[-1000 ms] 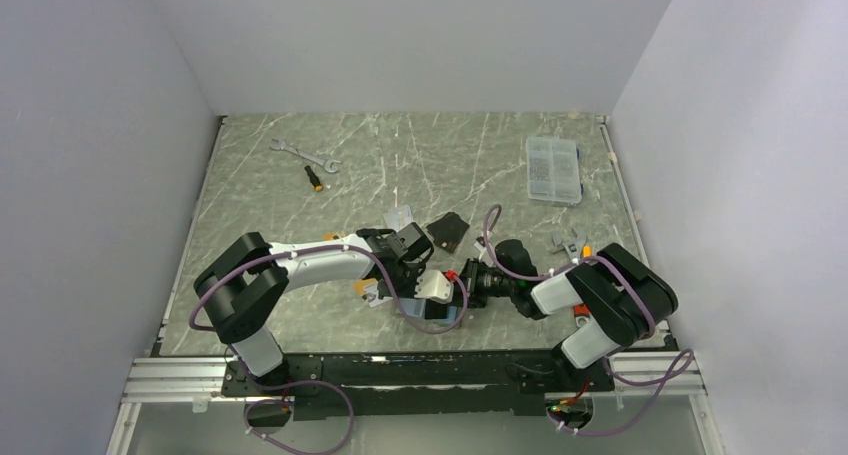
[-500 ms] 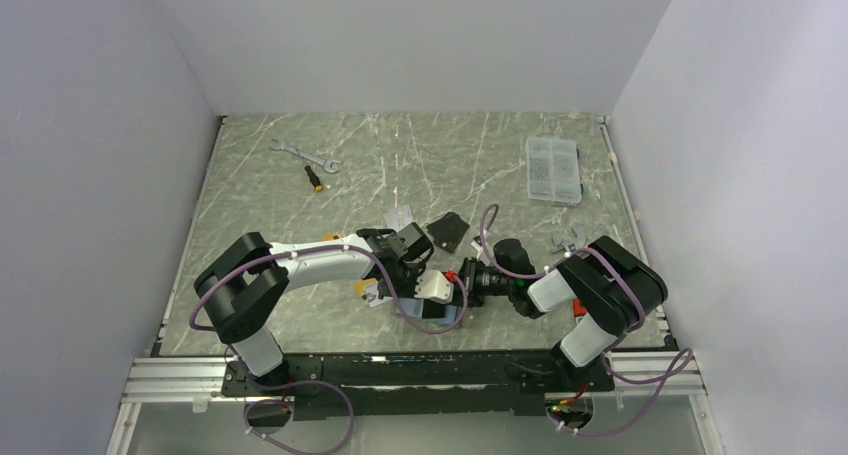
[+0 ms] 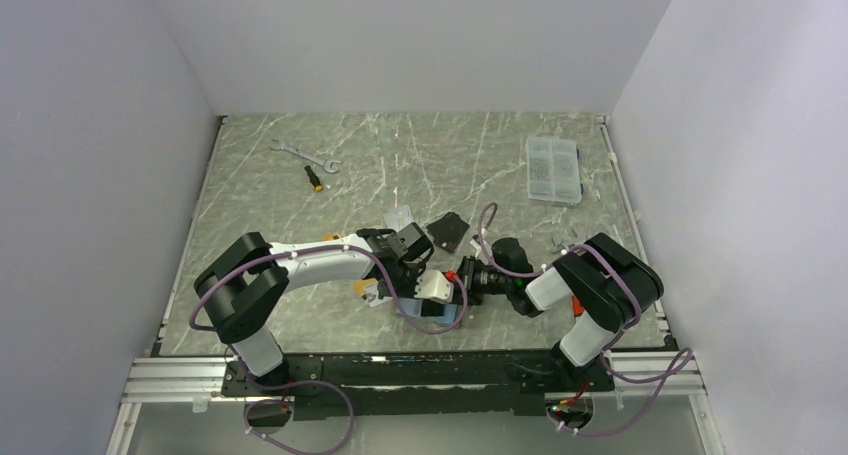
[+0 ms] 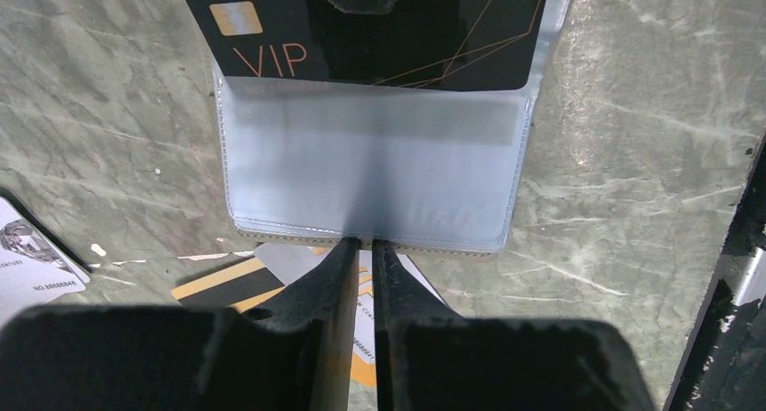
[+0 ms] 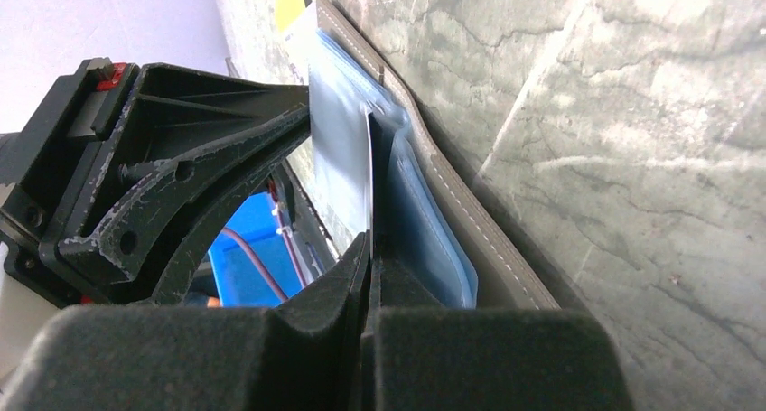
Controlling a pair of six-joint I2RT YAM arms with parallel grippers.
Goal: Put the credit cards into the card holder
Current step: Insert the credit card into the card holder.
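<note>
Your left gripper (image 4: 361, 244) is pinched shut on the sleeve edge of the card holder (image 4: 370, 172), which lies between both grippers. Black VIP card (image 4: 452, 32) is not in yet, with the right gripper (image 5: 370, 239) clamped on it. Gold card (image 4: 221, 284) and silver card (image 4: 23, 257) aren't loaded yet.

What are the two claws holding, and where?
Left claw pinches the clear sleeve at its near edge; right claw grips the black VIP card by its edge.

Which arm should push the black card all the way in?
Right. The right gripper grips the black VIP card, still outside the clear sleeve. The left gripper is busy pinching the sleeve's opposite edge.
</note>
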